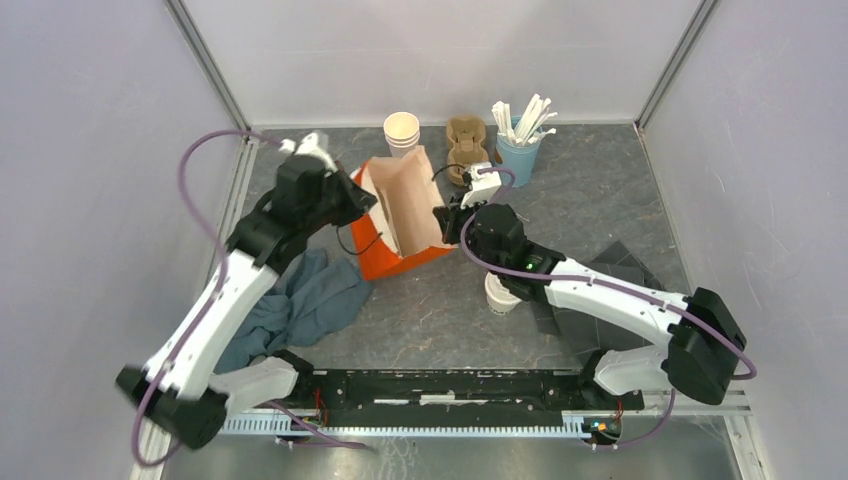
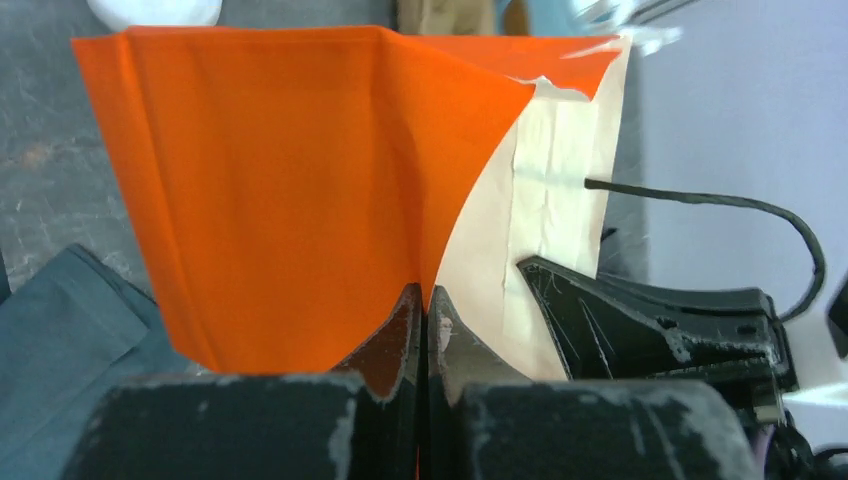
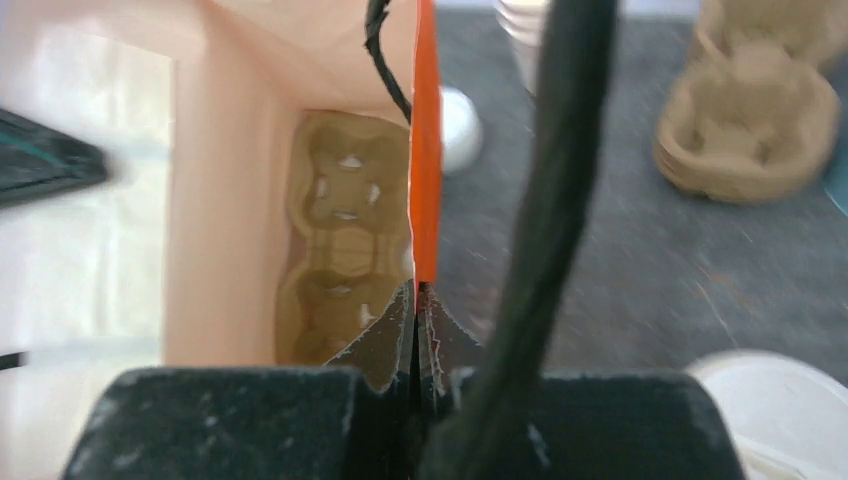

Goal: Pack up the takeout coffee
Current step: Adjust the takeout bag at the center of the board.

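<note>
Bag (image 1: 405,215): orange outside, cream inside, standing open between the two grippers.
Left gripper (image 2: 422,295): fingers pressed together on the bag's rim; the orange wall rises straight ahead of the tips, with the cream lining to their right.
Right gripper (image 3: 415,290): fingers pinched on the opposite wall, which runs edge-on straight ahead of the tips.
Carrier (image 3: 340,250): brown pulp, lying on the bag's floor, ahead and left of the right fingers.
Capped cup (image 3: 770,410): on the table outside the bag, right of the right fingers and back beside the wrist.
White round thing (image 3: 457,130): just right of the wall, ahead of the right fingers; cannot tell what it is.
Spare carriers (image 3: 750,110): far ahead, to the right.
</note>
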`<state>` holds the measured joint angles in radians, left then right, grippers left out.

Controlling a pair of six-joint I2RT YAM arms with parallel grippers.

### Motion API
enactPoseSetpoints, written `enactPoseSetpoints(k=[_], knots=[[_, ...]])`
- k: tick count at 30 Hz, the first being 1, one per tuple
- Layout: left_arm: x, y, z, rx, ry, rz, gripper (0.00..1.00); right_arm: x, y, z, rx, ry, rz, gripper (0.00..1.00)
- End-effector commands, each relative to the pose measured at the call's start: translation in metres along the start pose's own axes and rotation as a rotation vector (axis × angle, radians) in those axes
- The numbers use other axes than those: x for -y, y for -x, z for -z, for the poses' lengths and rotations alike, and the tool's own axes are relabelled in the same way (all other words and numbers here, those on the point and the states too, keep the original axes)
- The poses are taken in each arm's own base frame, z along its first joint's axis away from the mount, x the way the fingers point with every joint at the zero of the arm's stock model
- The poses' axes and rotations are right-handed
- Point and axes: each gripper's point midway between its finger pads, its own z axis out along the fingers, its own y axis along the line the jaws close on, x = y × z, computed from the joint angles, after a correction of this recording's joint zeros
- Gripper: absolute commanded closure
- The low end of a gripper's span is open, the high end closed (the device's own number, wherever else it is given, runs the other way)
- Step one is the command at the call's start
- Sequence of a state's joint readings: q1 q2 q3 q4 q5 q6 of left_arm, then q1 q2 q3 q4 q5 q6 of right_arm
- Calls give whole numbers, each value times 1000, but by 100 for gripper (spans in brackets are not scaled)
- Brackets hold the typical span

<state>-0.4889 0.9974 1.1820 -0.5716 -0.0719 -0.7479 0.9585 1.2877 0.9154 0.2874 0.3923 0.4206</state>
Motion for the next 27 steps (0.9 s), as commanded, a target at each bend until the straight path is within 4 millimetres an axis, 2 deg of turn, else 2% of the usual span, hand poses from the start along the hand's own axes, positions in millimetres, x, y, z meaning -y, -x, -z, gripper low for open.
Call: enactPoseSetpoints(k=[1,2,3,4,5,6,7,8,9,11,12,13,14,15,16,17,18,19,20,21,22,23,25,27], knots=[[42,-6,3,-158,-59,-3,98,-11,19,6,13,71,-72,100],[52,7,10,-92,-102,-12,98,-14,25,9,56,80,-97,100],[52,14,9,-25,-127,-19,98,-10,16,7,64,68,-137,100],[37,16,0,31,-79,-24,98,-3,-4,0,24,42,-166,100],[6,5,-13,18,41,-6,98,6,-28,-9,-68,11,-185,100],[-11,-6,-21,-73,98,31,98,6,-35,-16,-135,12,-200,100],[-8,-4,-28,-148,67,53,98,1,-36,-17,-178,47,-205,100],[24,0,-21,-234,-58,44,98,-6,-23,-14,-154,87,-204,100],[61,27,-6,-179,-125,-8,98,-16,-2,-7,-83,146,-224,100],[105,51,22,-46,-235,-124,98,-22,18,4,4,202,-271,100],[114,60,33,23,-286,-137,98,-18,13,6,1,185,-309,100],[97,61,30,78,-229,-109,98,-12,3,5,-22,162,-341,100],[63,53,24,91,-93,-40,98,-3,-16,4,-76,127,-371,100],[27,32,12,33,52,25,98,9,-34,1,-141,75,-387,100],[-3,0,-3,-94,171,74,98,20,-55,1,-225,18,-392,100],[-19,-30,-14,-242,216,100,98,28,-68,3,-281,-16,-388,100],[-26,-61,-23,-390,225,106,98,35,-80,7,-323,-47,-392,100],[-27,-82,-27,-498,220,93,98,42,-92,11,-349,-72,-414,100],[-27,-93,-30,-558,222,84,98,47,-100,15,-358,-87,-442,100],[-21,-91,-33,-566,194,65,98,50,-105,18,-359,-86,-465,100],[-7,-79,-35,-535,133,45,98,49,-105,18,-359,-71,-463,100],[16,-57,-35,-467,50,25,98,46,-97,15,-349,-56,-435,100],[61,-7,-21,-292,-110,2,98,32,-71,7,-313,2,-386,100],[97,42,2,-121,-232,-6,98,7,-35,1,-237,111,-367,100]])
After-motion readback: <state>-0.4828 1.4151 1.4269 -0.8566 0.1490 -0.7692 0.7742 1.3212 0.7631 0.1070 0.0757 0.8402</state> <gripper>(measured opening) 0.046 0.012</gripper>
